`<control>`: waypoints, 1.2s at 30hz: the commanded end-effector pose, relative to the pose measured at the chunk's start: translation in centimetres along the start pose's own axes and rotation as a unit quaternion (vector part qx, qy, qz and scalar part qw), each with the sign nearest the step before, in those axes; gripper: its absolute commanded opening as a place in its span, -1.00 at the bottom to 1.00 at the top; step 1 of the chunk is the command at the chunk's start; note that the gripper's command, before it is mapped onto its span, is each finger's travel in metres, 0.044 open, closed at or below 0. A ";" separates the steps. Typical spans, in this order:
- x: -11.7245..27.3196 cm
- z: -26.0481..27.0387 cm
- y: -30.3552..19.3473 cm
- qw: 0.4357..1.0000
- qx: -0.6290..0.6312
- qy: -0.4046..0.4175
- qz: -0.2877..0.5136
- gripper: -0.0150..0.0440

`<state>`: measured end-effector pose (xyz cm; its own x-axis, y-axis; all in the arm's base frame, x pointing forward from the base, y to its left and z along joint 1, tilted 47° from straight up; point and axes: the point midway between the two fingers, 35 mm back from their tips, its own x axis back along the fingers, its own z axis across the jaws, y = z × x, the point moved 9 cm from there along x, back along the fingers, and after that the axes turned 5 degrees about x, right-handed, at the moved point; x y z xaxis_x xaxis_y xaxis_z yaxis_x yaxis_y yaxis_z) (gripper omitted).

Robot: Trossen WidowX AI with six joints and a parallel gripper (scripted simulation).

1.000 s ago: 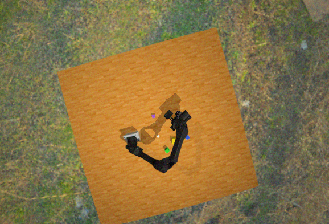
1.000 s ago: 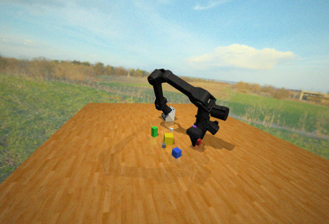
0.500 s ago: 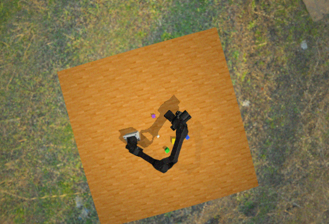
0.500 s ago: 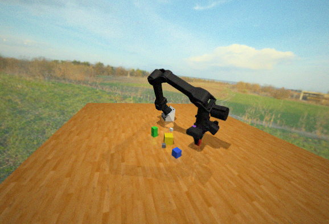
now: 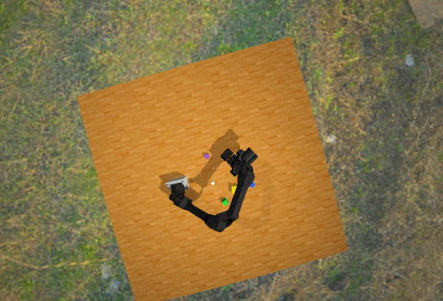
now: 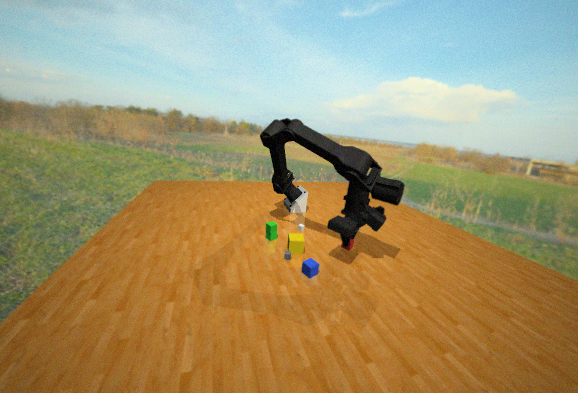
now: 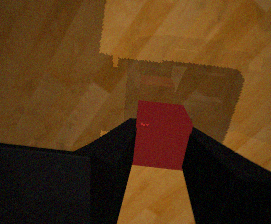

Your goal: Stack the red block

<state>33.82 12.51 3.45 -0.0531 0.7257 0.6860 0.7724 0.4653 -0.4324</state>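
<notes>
While low over the wooden table (image 6: 150, 279), jaws clamped on red block (image 7: 161, 135).

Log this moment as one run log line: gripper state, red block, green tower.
gripper: shut on red block | red block: lifted just off table | green tower: upright, apart from gripper | stacking: not yet done

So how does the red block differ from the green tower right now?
The red block is clamped between the gripper fingers; the green tower stands free on the table, touching nothing else. In the exterior view the red block looks squat and mostly hidden under the gripper, while the green tower is in full view and taller than wide. Both are plain, single-coloured and box-shaped, and both are upright.
</notes>
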 end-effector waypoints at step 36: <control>10.7 -3.6 -4.4 1.000 0.001 0.002 -0.011 -0.49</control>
<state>32.52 17.22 13.55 -0.0618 0.7122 0.6993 0.7711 0.4789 -0.4196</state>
